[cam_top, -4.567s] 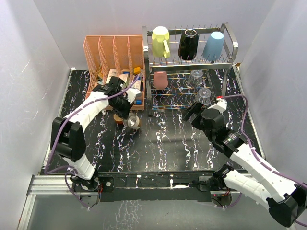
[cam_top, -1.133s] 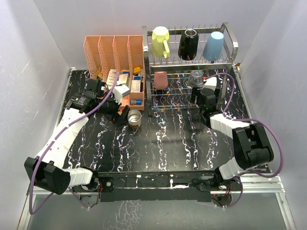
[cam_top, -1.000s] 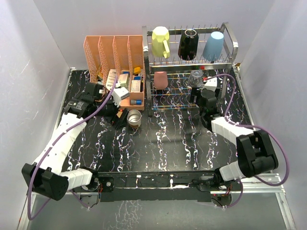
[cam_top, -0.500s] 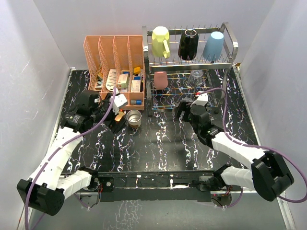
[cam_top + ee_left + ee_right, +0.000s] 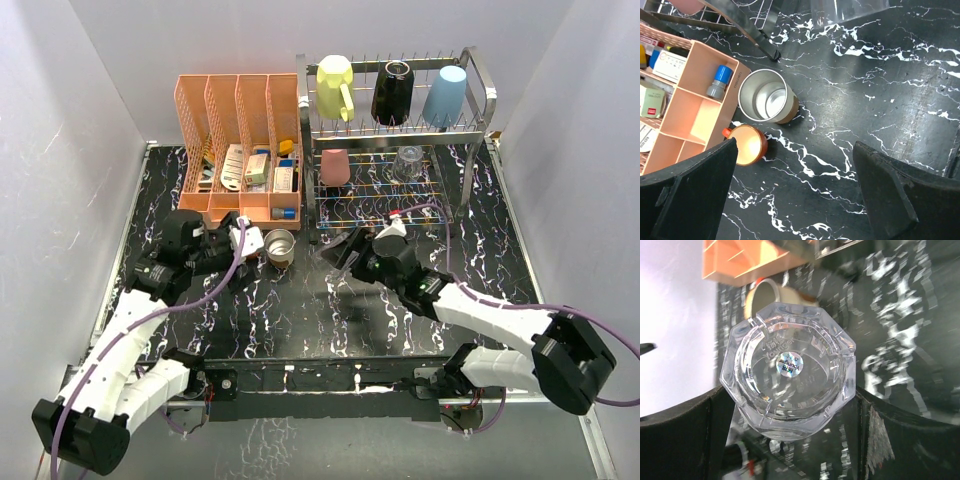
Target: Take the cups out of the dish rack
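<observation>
The dish rack [image 5: 480, 95] stands at the back right. Its top tier holds a pale yellow mug [image 5: 335, 85], a black mug [image 5: 392, 92] and a light blue tumbler [image 5: 445, 95]. A pink tumbler [image 5: 335, 167] and a clear glass [image 5: 407, 163] sit on the lower tier. A steel cup [image 5: 279, 245] [image 5: 769, 103] and a small orange-red cup [image 5: 747, 145] stand upright on the table beside the organizer. My right gripper [image 5: 343, 256] [image 5: 790, 440] is shut on a second clear glass [image 5: 789, 370], held above the table in front of the rack. Left of the steel cup, my left gripper [image 5: 243, 262] [image 5: 795, 195] stands open with nothing in it.
A peach slotted organizer [image 5: 240, 110] [image 5: 685, 100] with small bottles and boxes stands at the back left, right next to the two table cups. The rack's front foot [image 5: 772, 52] rests just behind the steel cup. White walls close in on both sides.
My right gripper has drawn the clear glass out of the rack's lower tier and carried it left and nearer, over the table. My left gripper has backed away from the steel cup and has opened.
</observation>
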Tool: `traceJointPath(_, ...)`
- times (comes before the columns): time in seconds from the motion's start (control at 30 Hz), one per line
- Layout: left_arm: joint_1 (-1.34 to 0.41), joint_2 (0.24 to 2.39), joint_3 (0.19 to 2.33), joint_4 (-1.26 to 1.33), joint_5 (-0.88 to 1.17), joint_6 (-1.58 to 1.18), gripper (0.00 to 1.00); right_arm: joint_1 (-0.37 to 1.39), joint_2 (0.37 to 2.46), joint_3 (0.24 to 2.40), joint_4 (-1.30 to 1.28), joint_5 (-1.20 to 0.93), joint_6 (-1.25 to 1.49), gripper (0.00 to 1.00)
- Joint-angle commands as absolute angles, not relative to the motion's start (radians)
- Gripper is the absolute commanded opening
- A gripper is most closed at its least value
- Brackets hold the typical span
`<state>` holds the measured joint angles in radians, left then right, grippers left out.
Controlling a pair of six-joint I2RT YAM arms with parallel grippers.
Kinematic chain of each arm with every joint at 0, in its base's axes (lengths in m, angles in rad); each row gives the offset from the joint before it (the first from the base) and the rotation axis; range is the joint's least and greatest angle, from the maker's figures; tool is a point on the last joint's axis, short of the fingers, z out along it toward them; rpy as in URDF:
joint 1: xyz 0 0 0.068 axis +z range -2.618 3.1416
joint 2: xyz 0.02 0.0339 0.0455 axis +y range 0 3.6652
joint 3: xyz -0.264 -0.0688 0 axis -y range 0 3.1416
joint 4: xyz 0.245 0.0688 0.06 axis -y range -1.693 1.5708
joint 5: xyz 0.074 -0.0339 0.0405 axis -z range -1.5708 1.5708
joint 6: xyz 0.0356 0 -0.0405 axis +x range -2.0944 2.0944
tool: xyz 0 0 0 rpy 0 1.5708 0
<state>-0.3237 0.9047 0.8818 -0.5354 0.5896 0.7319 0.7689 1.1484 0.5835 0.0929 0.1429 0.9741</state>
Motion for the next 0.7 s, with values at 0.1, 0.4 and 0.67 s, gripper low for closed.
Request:
traceJointPath(0.1, -0.325, 0.817, 0.833, -0.448, 0.67, 0.833, 0.94, 0.798, 1.257, 0.633, 0.455, -0.142, 1.385, 0.57)
traceJointPath(0.4, -0.332, 0.762, 0.798, -0.401, 0.748, 0.784, 0.82, 0.86, 1.396, 0.635, 0.752, -0.225, 1.693, 0.57)
traceJointPath(0.67, -0.331, 0.765, 0.809, -0.31, 0.725, 0.648, 0.64, 0.919, 1.455, 0.696, 0.784, -0.232, 1.769, 0.58)
